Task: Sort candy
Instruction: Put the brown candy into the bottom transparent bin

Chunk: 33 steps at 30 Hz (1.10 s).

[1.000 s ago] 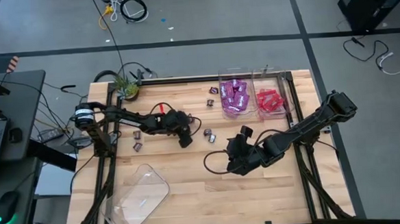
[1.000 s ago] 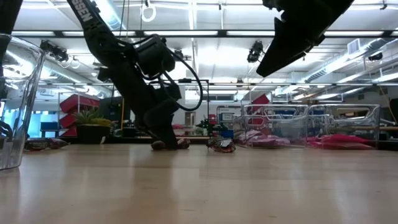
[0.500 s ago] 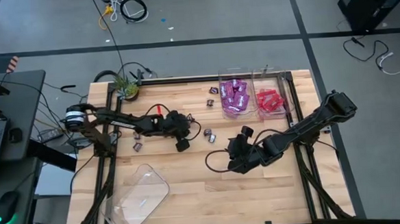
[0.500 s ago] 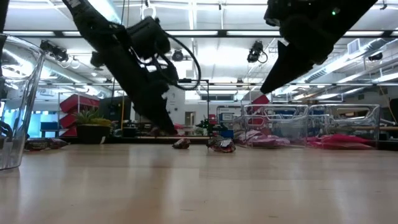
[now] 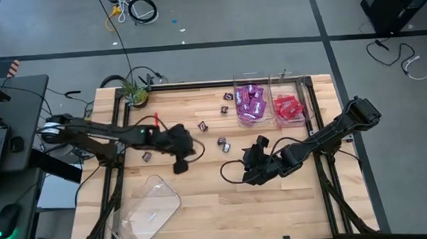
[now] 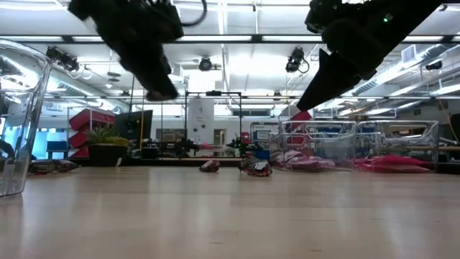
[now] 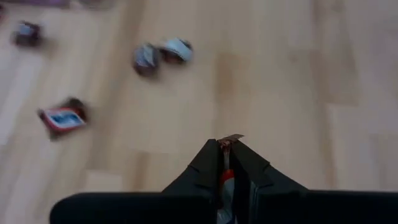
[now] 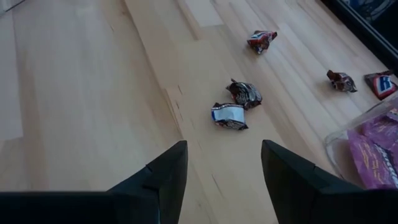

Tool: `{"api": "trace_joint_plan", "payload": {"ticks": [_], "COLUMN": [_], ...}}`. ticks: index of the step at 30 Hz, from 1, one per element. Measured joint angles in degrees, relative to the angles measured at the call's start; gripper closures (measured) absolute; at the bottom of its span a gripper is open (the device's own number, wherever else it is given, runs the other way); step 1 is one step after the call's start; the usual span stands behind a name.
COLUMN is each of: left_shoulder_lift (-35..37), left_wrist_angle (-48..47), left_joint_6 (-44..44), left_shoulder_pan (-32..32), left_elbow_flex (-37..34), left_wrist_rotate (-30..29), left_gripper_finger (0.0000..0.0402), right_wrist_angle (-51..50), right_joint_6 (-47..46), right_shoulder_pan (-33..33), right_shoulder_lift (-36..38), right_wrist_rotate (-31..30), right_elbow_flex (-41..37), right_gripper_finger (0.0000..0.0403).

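My left gripper hangs above the table's left-middle, shut on a small dark brown wrapped candy; the low view shows it high off the wood. Two more small pieces lie together on the table beyond it, and a red-and-blue one lies apart. My right gripper is open above the table's middle, short of the same two pieces, and touches nothing. Purple packets fill one clear tray and red packets the tray beside it. My left gripper pinches the small candy between its two fingers. A twist of brown wrapper sticks out past the fingertips, and a red-and-white bit shows farther back in the gap. The fingers slant downward. The candy is lifted clear of the table.
Loose small candies lie near the trays and by the left arm. A clear plastic container lies at the near left corner. A potted plant stands at the far left. Bare wood spreads along the near side.
My left gripper stood with its fingertips on the table at a small candy. It has taken that piece and risen with it toward the table's near-left, tipping less steeply. A neighbouring piece has stayed on the wood. My right gripper has sunk a little.
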<state>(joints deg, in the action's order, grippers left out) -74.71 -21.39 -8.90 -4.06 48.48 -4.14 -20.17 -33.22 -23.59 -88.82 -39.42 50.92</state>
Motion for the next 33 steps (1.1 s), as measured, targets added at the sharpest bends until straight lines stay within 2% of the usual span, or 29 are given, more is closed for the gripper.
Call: {"api": "trace_joint_plan", "payload": {"ticks": [6, 11, 17, 27, 30, 33], "left_shoulder_lift": [0.7, 0.6, 0.1, 0.1, 0.1, -0.6], "left_wrist_angle": [-16.6, -22.0, -23.7, -23.7, -24.4, -23.9], "left_joint_6": [-6.2, -13.4, -20.3, -27.9, -30.4, -31.9], "left_shoulder_pan": [-8.2, -13.7, -18.8, -23.3, -24.5, -25.4], "left_elbow_flex": [5.3, 5.8, 5.8, 6.3, 6.3, 5.3], "left_wrist_rotate": [1.0, 7.4, 11.9, 14.1, 19.8, 22.4], "left_gripper_finger": [0.038, 0.038, 0.038, 0.038, 0.0381, 0.0381], "right_wrist_angle": [1.0, 1.3, 1.5, 1.7, 1.7, 1.7], "right_joint_6": [0.4, 0.7, 0.6, 0.8, 0.8, 0.8], "right_shoulder_pan": [0.0, 0.0, 0.0, 0.0, 0.0, 0.0], "right_shoulder_lift": [0.0, 0.0, 0.0, 0.0, 0.0, 0.0], "right_wrist_rotate": [0.0, 0.0, 0.0, 0.0, 0.1, 0.1], "right_elbow_flex": [0.0, 0.0, 0.0, 0.0, 0.0, 0.0], "right_gripper_finger": [0.0213, 0.0215, 0.0214, 0.0214, 0.0215, 0.0217]}}
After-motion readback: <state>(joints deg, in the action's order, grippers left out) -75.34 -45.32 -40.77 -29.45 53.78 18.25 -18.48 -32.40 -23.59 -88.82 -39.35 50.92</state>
